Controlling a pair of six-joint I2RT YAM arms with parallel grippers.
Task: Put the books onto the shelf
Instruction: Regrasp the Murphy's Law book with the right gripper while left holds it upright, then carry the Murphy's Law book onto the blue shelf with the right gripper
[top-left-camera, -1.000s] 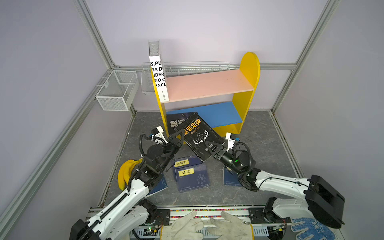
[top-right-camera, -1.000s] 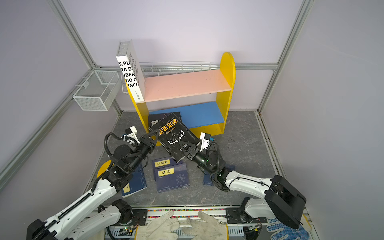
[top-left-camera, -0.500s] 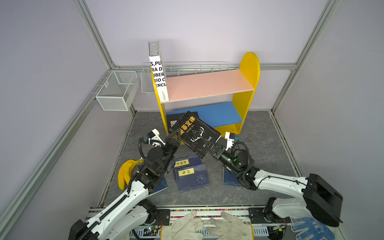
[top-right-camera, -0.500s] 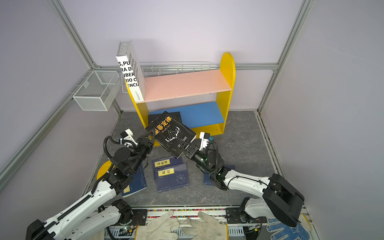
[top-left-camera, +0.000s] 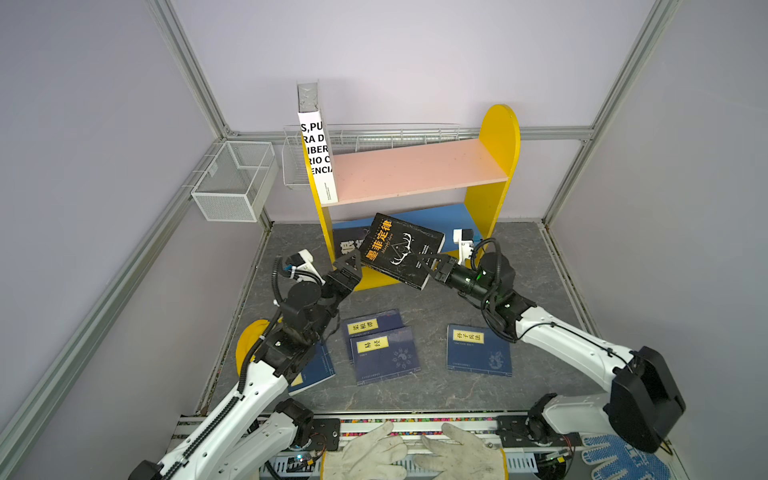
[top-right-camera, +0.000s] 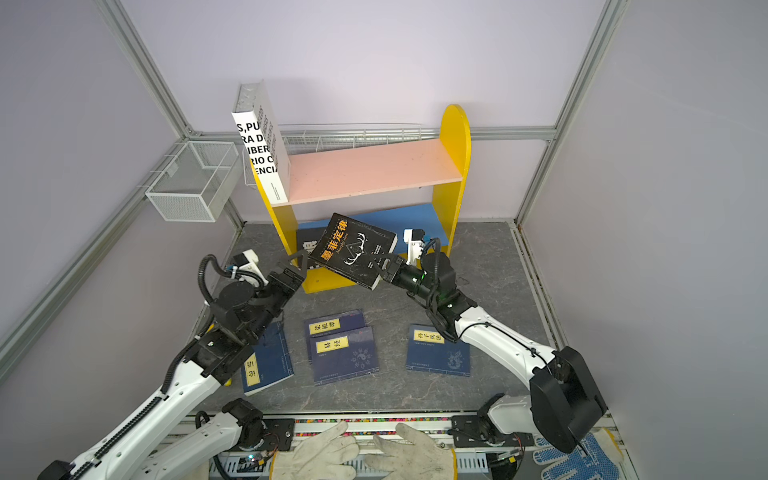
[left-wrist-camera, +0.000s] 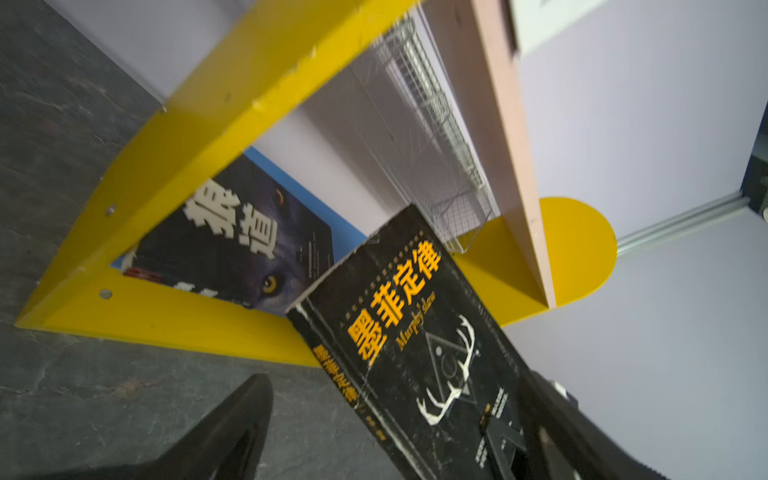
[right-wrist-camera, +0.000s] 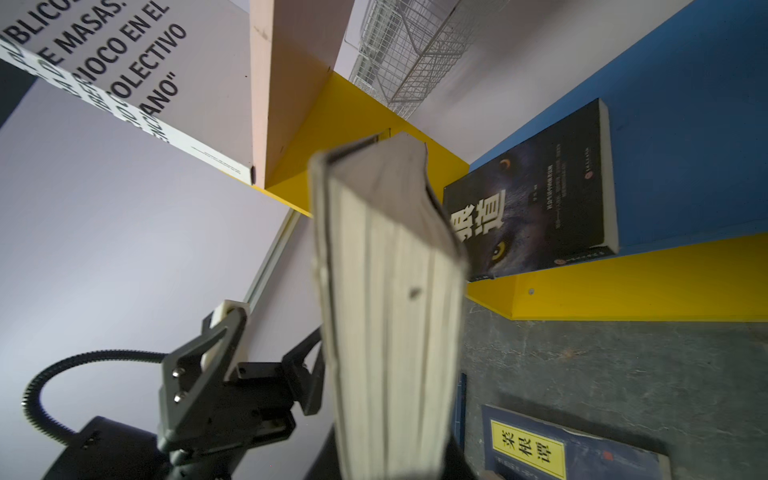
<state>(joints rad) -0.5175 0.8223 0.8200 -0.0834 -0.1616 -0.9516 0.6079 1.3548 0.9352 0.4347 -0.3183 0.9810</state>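
My right gripper is shut on the edge of a black book with an antler cover, holding it in the air in front of the yellow shelf. In the right wrist view its page edge stands between the jaws. My left gripper is open beside the book's near-left corner. A wolf-face book lies on the blue lower board. A white book stands at the left end of the pink board. Several navy books lie on the floor, one partly under my left arm.
A wire mesh basket hangs on the left wall, and a long one runs behind the shelf. A yellow object lies by my left arm. Work gloves rest on the front rail.
My left gripper has opened and let go of the black book's corner. The right gripper has closed on the book, which has risen slightly toward the shelf.
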